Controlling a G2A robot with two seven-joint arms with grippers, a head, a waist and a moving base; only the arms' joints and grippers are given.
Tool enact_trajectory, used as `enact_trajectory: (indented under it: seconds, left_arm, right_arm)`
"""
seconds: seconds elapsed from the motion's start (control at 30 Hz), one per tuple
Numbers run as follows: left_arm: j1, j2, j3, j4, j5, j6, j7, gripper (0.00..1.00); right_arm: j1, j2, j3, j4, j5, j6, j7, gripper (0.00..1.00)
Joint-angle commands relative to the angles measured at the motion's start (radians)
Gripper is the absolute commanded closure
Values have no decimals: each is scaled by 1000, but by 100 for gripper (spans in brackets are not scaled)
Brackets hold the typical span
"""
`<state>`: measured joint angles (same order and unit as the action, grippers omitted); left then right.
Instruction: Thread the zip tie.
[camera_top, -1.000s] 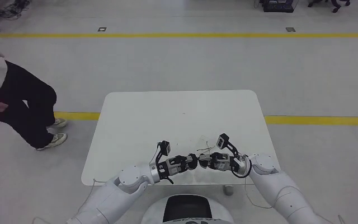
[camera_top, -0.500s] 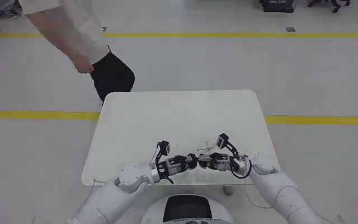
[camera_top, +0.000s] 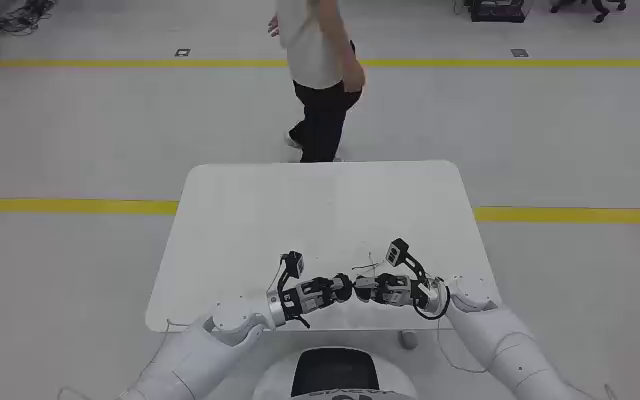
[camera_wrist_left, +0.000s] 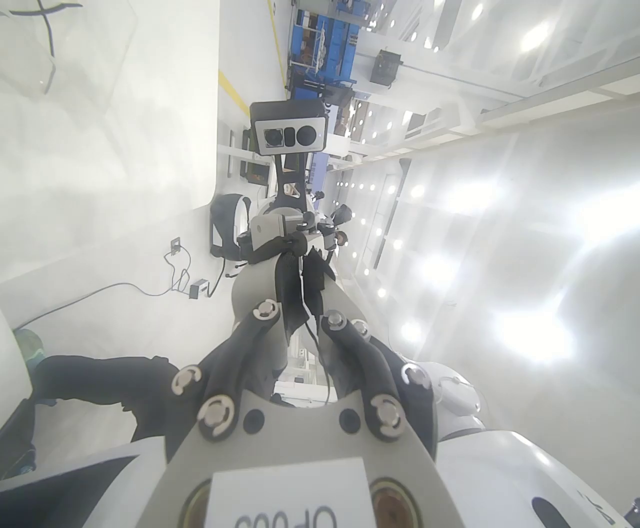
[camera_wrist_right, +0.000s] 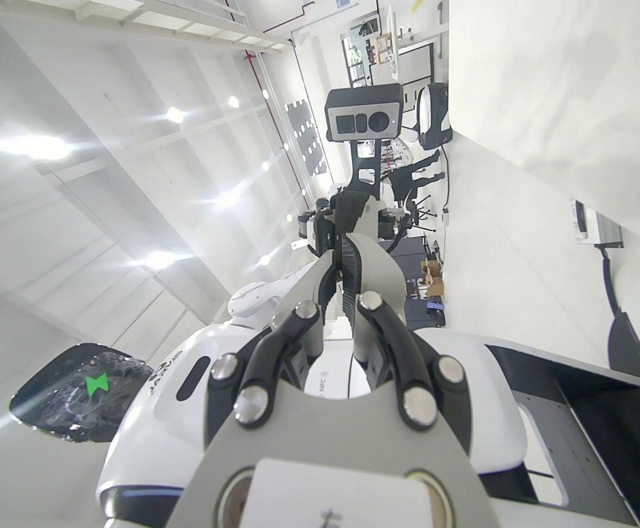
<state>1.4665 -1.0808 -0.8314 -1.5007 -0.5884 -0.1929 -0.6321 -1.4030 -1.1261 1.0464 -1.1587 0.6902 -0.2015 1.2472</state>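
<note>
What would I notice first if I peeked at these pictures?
The robot's black left gripper and black right gripper meet tip to tip, just above the near edge of the white rounded table. A few thin black strands, maybe zip ties, lie on the table just beyond the grippers.

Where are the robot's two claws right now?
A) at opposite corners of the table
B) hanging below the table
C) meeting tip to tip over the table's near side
C: seen from above, the left gripper and right gripper meet tip to tip over the table.
</note>
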Motion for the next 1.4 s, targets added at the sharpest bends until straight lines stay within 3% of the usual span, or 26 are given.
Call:
enact_trajectory:
  seconds: [0.0,1.37]
  left_arm:
    - [-1,0,0,0,0,1,-1,94]
    - [-11,1,11,6,-2,1,-4,94]
  right_arm:
    - [0,0,0,0,0,-1,-1,100]
    - [10,-3,-8,14,9,0,-6,100]
